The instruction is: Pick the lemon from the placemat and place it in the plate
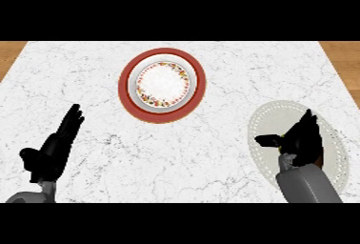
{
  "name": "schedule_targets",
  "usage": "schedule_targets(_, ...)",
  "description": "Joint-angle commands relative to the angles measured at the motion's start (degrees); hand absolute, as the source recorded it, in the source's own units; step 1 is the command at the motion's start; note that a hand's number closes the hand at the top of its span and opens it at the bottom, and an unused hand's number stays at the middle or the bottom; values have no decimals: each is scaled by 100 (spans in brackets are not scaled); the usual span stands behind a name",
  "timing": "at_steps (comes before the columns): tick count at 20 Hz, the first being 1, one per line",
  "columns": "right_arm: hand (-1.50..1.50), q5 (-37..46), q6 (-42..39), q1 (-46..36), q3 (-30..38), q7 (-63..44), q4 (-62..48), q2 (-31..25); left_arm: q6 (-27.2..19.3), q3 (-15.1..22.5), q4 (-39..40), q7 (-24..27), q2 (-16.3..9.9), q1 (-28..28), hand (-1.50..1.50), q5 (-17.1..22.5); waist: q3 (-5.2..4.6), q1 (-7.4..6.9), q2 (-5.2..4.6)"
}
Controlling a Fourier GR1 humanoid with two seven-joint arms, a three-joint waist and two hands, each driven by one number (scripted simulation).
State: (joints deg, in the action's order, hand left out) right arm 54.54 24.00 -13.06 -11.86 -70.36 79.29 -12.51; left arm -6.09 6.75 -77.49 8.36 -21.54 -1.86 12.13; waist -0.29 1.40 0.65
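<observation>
The white marble table (211,157) fills nearly all I see, and I take the plate as my landmark. That plate (163,86) sits toward the far middle of the table: a red rim, a white well ringed by a floral band, and nothing in it. Below and to the right of the plate, well apart from it, lies the pale round placemat (265,119) with its dotted border.

My right robot hand (301,138) hangs directly over that placemat, fingers pointing up the table and the thumb stuck out toward the plate's side. The fingers look mostly straight, and I see nothing gripped in them. The lemon does not show; a small dark brownish patch peeks out just under my wrist, but I cannot tell what it is. I judge the lemon lies beneath this hand, hidden, so its long axis is unknown to me.

My left robot hand (53,147) rests open, fingers up, below and left of the plate, far from the placemat. The right is plainly the nearer one for the pick, and the carry afterwards would run up and leftward to the plate.
</observation>
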Motion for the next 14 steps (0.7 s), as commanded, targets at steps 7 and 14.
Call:
schedule_targets(7, -150, -90, -1529, 238, 357, -1090, 735, 121, 273, -151, 202, 109, -43, -161, 0, -7, 22, -91, -53)
schedule_targets(14, -150, 404, -1567, 314, 549, -1049, 378, 510, 93, 49, -132, 22, 233, 90, 0, -187, 26, -160, -57)
